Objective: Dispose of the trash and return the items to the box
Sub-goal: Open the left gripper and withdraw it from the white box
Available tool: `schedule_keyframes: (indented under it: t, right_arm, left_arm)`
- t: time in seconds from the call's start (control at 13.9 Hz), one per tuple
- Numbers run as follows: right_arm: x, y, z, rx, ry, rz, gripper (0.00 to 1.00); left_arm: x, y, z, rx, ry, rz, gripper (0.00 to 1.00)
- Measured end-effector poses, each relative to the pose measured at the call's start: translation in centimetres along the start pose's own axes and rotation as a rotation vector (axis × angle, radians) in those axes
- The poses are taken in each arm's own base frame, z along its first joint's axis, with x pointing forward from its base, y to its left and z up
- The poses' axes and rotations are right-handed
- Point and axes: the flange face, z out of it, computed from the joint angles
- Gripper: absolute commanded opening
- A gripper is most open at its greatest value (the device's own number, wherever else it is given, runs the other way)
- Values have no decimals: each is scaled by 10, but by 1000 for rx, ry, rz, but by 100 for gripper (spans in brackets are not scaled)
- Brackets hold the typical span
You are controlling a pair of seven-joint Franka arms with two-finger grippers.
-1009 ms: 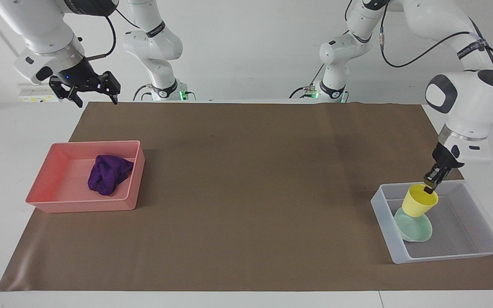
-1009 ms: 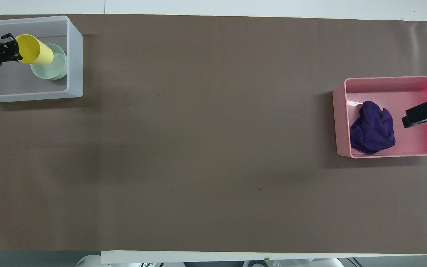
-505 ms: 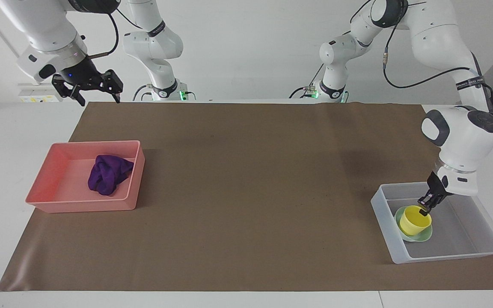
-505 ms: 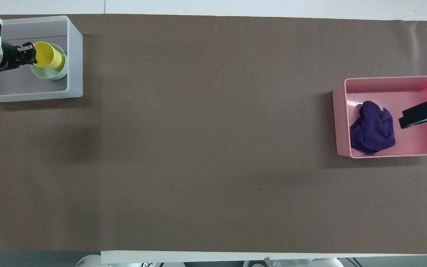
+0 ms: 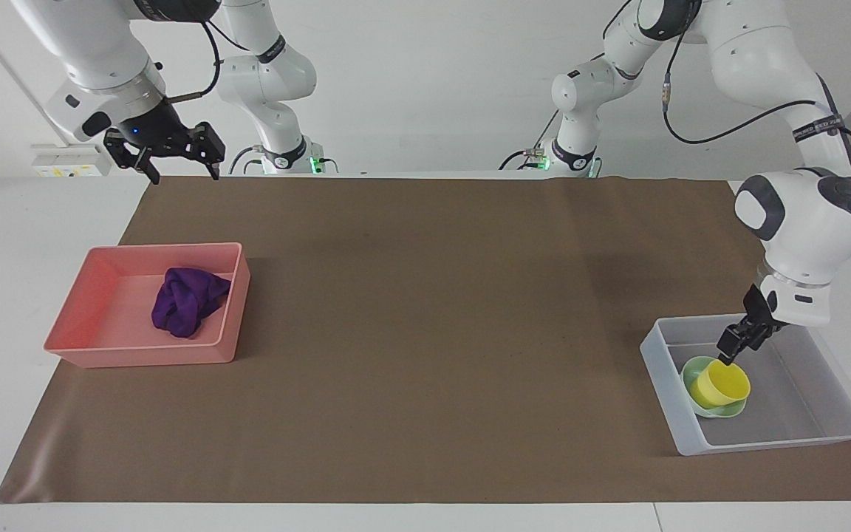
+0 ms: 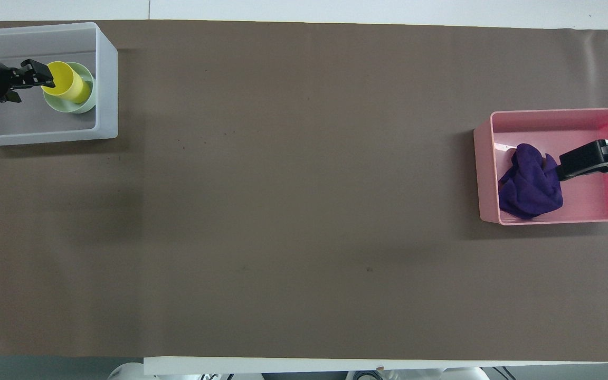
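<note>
The yellow cup (image 5: 722, 384) stands tilted in the mint-green bowl (image 5: 696, 369), and both are in the translucent box (image 5: 802, 414) at the left arm's end of the table. My left gripper (image 5: 730, 355) is just above the cup's rim, at its edge nearer the robots; whether it touches I cannot tell. In the overhead view the left gripper (image 6: 35, 79) meets the cup (image 6: 69, 87) in the bowl (image 6: 86, 103). The purple rag (image 5: 185, 299) lies in the pink tray (image 5: 93, 310). My right gripper (image 5: 182, 174) is open and empty, high over the pink tray.
A brown mat (image 5: 425, 332) covers the table between the pink tray and the box. In the overhead view one finger (image 6: 581, 163) of the raised right gripper shows over the pink tray (image 6: 547, 119) and the rag (image 6: 528, 184).
The left gripper brought the cup down into the bowl, then rose a little; the cup now leans there. The right gripper drifted slightly toward the table's middle.
</note>
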Motion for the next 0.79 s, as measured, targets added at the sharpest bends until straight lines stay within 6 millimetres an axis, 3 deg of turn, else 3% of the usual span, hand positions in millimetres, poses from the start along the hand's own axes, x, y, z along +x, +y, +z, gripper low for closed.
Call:
schedule_keyframes:
  t: [0.43, 0.58, 0.79]
  right_arm:
    - [0, 3, 2, 3, -5, 6, 100]
    - [0, 0, 3, 3, -7, -1, 100]
    - [1, -3, 4, 2, -9, -6, 100]
  left_arm:
    - [-73, 35, -128, 122, -145, 162, 100]
    - [-97, 45, -159, 100, -178, 176, 100]
    - [-118, 38, -191, 56, -218, 244, 100]
